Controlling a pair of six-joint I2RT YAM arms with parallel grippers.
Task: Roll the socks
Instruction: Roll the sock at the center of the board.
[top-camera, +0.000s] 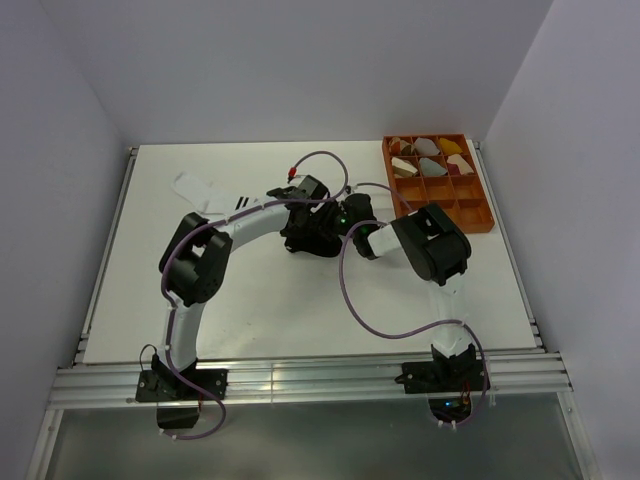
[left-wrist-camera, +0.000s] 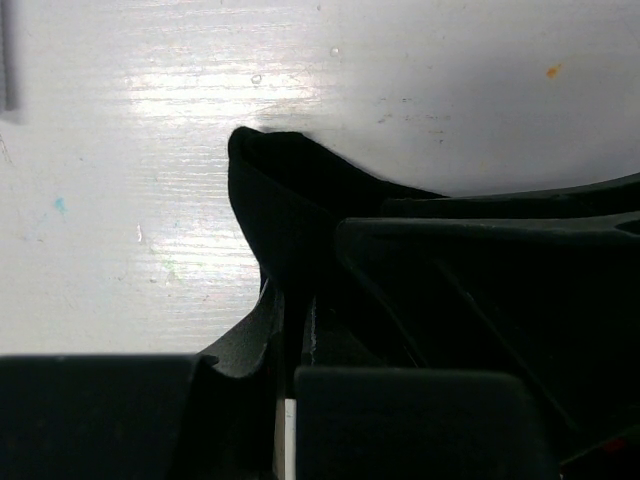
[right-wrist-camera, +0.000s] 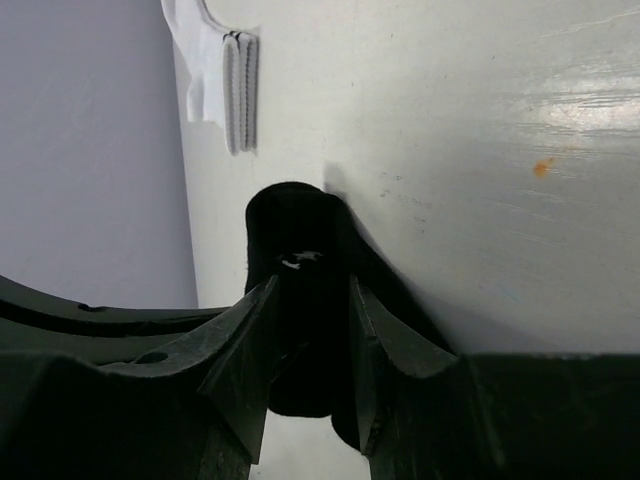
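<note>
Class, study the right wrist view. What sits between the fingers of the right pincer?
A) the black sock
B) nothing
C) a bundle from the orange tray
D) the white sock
A: the black sock bulges up between the fingers of the right pincer, while the white sock lies apart beyond it.

You are looking at a black sock showing a small white fleck, and a white sock wearing two dark cuff stripes. The surface is showing white with one orange speck. The tray is glowing orange, carrying tan, yellow and brown bundles.
</note>
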